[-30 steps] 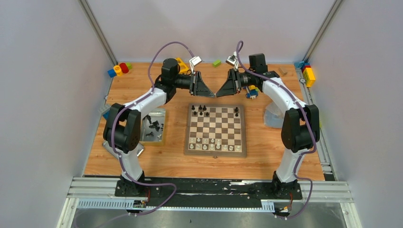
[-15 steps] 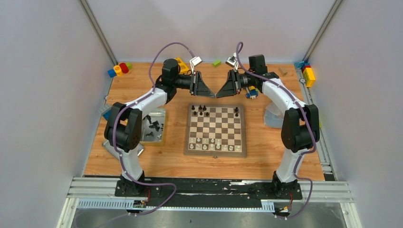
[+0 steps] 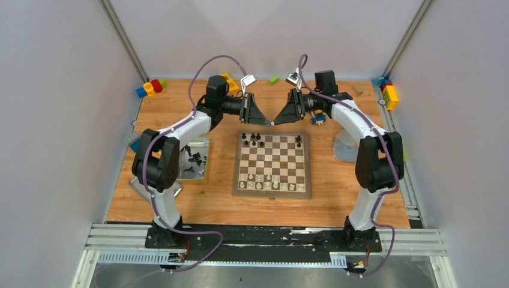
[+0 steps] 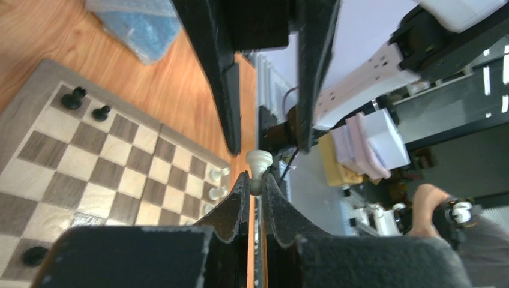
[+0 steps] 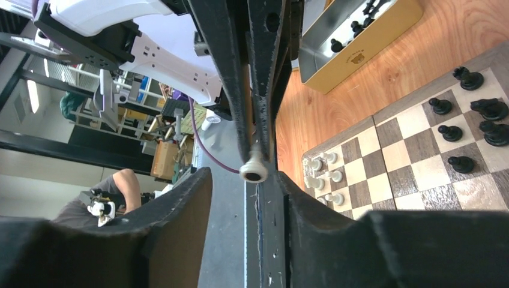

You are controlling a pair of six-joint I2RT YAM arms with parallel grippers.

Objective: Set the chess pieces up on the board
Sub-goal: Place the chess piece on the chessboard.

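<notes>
- The left gripper (image 4: 255,183) is clenched on a small pale silvery-white chess pawn (image 4: 259,159). It pinches the slim upper body, and the round base sticks out past its fingertips.
- The right gripper (image 5: 240,174) faces it tip to tip. Its jaws are released and stand apart on either side of the pawn's base without gripping it.
- Both grippers hang in the air above the far edge of the flat wooden chessboard with brown and cream checks (image 3: 272,194), so the pawn is well above the wooden desk (image 3: 336,198).
- The pawn looks light, rigid and smooth, probably moulded plastic. It should not crush, but it could twist or slip in a pinch because the body is round and tapered.
- The best hold is likely on the narrow stem just above the wide base, squarely across the axis. That leaves the flat foot free to land upright on a square.
- A loose grip risks dropping it among the black pieces (image 3: 254,139) below the grippers.
</notes>
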